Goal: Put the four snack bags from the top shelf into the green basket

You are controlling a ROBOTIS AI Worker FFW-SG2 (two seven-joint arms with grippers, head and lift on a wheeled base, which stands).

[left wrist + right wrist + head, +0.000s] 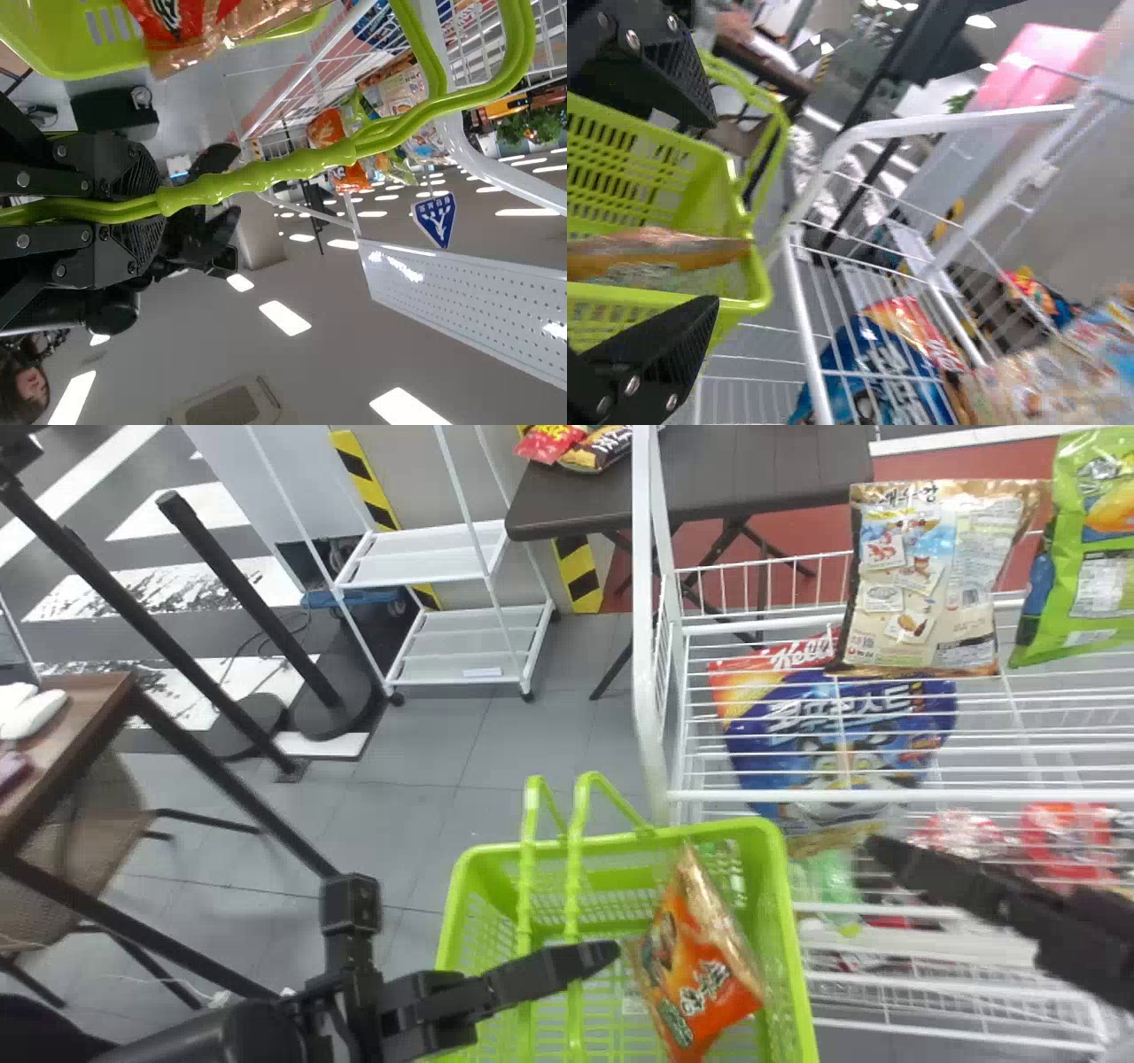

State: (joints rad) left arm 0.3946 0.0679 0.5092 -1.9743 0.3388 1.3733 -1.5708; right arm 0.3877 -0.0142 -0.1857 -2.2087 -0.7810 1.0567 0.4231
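Observation:
My left gripper (580,959), low in the middle of the head view, is shut on the handles of the green basket (784,921); in the left wrist view that gripper (161,204) clasps the green handles (257,173). An orange snack bag (700,965) leans inside the basket. To the basket's right is my right gripper (957,881), over the rack's front. In the right wrist view this gripper (713,212) has its fingers wide apart, the basket behind them. A beige bag (930,584) and a green bag (1090,558) stand at the rack's far side.
A blue cereal bag (833,735) lies behind the rack's wires, with red packs (1063,837) lower down. The white rack post (651,620) rises just beyond the basket. Farther off are a dark table (744,483) with snacks and a white cart (434,558).

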